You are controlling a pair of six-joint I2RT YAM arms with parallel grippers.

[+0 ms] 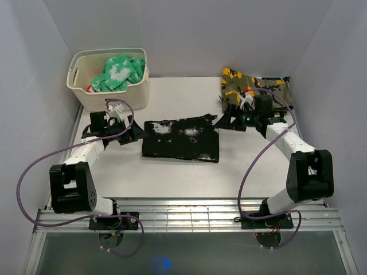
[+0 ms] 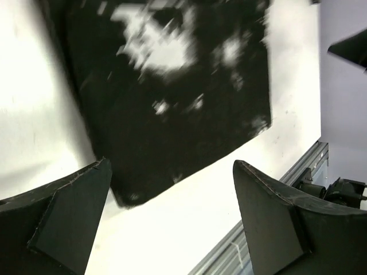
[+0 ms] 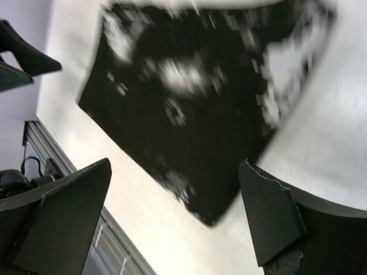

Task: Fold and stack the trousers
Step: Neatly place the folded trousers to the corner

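The trousers (image 1: 181, 140), black with white speckles, lie folded into a flat rectangle in the middle of the table. They also show in the left wrist view (image 2: 172, 97) and the right wrist view (image 3: 200, 109). My left gripper (image 1: 131, 132) is open and empty, just left of the trousers' left edge. My right gripper (image 1: 225, 120) is open and empty, just right of their far right corner. In each wrist view the fingers (image 2: 269, 223) (image 3: 275, 217) stand wide apart above the table with nothing between them.
A cream basket (image 1: 109, 91) with a green-and-white garment (image 1: 119, 71) stands at the back left. A folded camouflage garment (image 1: 252, 86) lies at the back right, behind my right gripper. The table's metal front rail (image 1: 183, 215) runs along the near edge.
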